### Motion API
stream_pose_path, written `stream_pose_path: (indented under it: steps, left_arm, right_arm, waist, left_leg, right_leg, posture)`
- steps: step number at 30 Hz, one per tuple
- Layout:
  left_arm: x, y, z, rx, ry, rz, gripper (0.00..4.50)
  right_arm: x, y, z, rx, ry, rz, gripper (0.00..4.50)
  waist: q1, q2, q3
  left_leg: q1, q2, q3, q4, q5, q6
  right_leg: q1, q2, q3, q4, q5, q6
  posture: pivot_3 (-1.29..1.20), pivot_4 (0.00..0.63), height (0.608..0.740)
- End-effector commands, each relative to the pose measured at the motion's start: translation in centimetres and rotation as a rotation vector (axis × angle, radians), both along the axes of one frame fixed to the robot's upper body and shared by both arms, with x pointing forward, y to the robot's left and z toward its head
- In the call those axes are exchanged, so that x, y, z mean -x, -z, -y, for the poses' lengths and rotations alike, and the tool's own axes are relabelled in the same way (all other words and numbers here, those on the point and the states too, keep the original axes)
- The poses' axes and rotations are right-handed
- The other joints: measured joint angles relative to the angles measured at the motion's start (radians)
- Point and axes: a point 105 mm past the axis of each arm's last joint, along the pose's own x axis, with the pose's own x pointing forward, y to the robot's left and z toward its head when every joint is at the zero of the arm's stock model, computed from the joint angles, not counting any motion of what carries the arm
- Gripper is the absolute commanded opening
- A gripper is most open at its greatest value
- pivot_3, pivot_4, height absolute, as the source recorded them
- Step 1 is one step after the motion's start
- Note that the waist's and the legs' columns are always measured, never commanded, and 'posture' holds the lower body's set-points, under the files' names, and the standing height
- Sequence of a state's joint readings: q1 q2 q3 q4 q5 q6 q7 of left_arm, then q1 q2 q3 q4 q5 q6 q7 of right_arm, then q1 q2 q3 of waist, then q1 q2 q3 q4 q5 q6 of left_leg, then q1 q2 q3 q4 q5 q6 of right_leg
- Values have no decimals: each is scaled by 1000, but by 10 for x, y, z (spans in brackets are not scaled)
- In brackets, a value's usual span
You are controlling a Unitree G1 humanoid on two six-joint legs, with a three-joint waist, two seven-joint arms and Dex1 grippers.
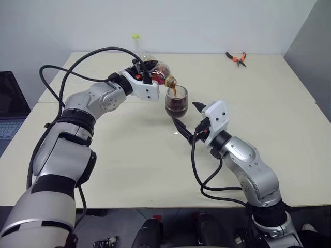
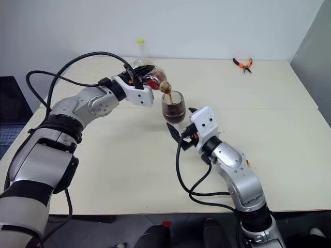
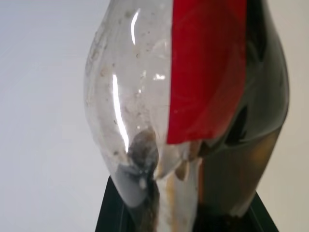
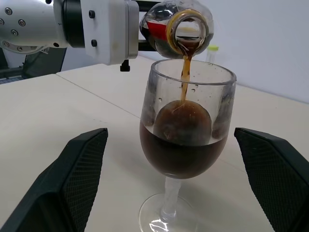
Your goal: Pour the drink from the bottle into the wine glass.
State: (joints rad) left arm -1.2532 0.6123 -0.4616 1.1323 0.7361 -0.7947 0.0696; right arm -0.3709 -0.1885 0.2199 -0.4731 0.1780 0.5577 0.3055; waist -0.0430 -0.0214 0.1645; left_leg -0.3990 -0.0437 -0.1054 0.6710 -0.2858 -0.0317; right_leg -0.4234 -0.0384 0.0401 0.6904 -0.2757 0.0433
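My left gripper [image 1: 149,72] is shut on the bottle [image 1: 159,71], a small clear bottle with a red label, held tipped with its open mouth over the wine glass [image 1: 176,101]. A thin stream of the dark brown drink [image 4: 185,72] runs from the mouth into the bowl. The bowl is roughly half full [image 4: 183,145]. The glass stands upright on the table. My right gripper [image 1: 185,114] is open low beside the glass. Its two black fingers [image 4: 79,169] stand wide on either side of the stem and foot, clear of them.
Behind the bottle stands a slim clear tube with a yellow-green cap [image 1: 135,44]. Orange-handled pliers [image 1: 236,57] lie at the far right of the pale table [image 1: 129,160]. A dark laptop [image 1: 10,106] sits off the table's left edge.
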Motion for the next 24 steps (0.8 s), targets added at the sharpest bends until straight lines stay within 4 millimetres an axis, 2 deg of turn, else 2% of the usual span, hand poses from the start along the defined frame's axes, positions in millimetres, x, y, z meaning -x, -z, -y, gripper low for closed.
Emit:
stream_pose_path:
  steps: [1, 9, 13, 20, 22, 24]
  left_arm:
    - [2, -25, 0, 125, 20, 24, 737]
    - [8, -22, 7, 210, 91, -57, 689]
    - [8, -18, 7, 318, 114, -127, 689]
    - [-1, -14, -22, 734, 69, -293, 686]
    - [-3, -6, -33, 821, 38, -335, 686]
    - [-3, 16, -50, 963, -13, -402, 686]
  right_arm:
    - [6, -11, -3, -17, -19, 45, 4500]
    - [5, -11, -4, -16, -18, 46, 4500]
    - [6, -10, -5, -11, -24, 51, 4500]
    - [23, -7, -7, 41, -137, 61, 4500]
    - [24, -6, -5, 51, -147, 56, 4500]
    - [29, -7, -3, 62, -181, 43, 4500]
  waist:
    - [0, 0, 0]
    - [-5, 0, 0]
    - [-5, 0, 0]
    - [-14, 0, 0]
    - [-16, 0, 0]
    - [-16, 1, -1]
  left_leg:
    - [0, 0, 0, 0, 0, 0]
    - [0, 0, 0, 1, 0, 0]
    - [-1, 0, 0, 2, 0, 0]
    - [-1, 1, 0, 5, 0, 0]
    - [-1, 1, -1, 5, 0, 0]
    - [-1, 1, -1, 5, 0, 0]
  right_leg:
    - [0, 0, 0, 0, 0, 0]
    - [0, 0, 0, 0, 0, 0]
    - [0, 0, 0, 1, 0, 0]
    - [0, 0, 0, 2, 0, 0]
    - [0, 0, 0, 3, 0, 0]
    - [0, 0, -1, 4, 0, 0]
  posture:
    - [0, 150, 740]
    - [0, 150, 740]
    - [0, 150, 740]
    - [0, 150, 740]
    - [0, 150, 740]
    - [0, 150, 740]
